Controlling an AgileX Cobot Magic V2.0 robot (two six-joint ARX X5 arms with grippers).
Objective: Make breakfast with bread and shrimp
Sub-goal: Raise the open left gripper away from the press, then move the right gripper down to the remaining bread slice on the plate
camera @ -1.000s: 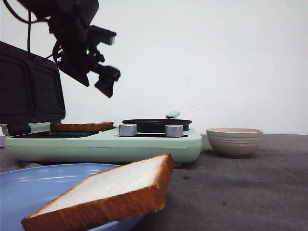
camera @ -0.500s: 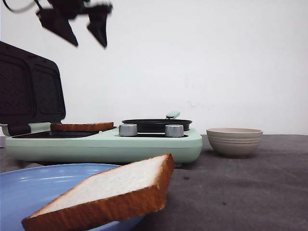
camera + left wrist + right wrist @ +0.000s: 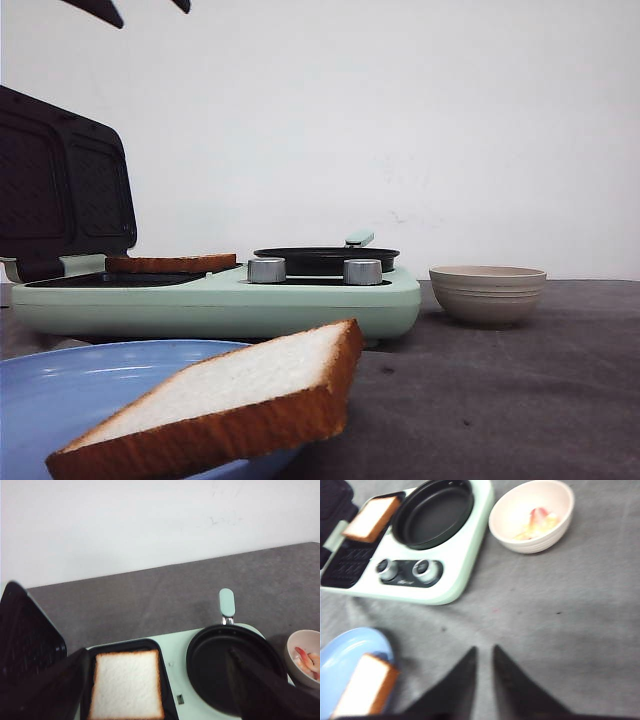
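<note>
One bread slice (image 3: 170,264) lies flat in the sandwich maker's open tray; it also shows in the left wrist view (image 3: 127,684) and the right wrist view (image 3: 371,525). The second bread slice (image 3: 230,400) leans on the blue plate (image 3: 70,385) at the front and shows in the right wrist view (image 3: 367,692). Shrimp (image 3: 537,522) lie in the beige bowl (image 3: 487,293). My left gripper (image 3: 156,652) is open and empty, high above the tray; only its tips (image 3: 140,8) show in the front view. My right gripper (image 3: 484,650) is shut and empty above bare cloth.
The mint-green breakfast maker (image 3: 300,300) has its dark lid (image 3: 60,190) standing open at the left, a black pan (image 3: 325,258) on the right half and two silver knobs (image 3: 265,270). Grey cloth (image 3: 500,400) covers the table.
My left gripper has risen up and to the left from above the sandwich maker, and now only its fingertips show at the top edge of the front view. The bread has not moved.
</note>
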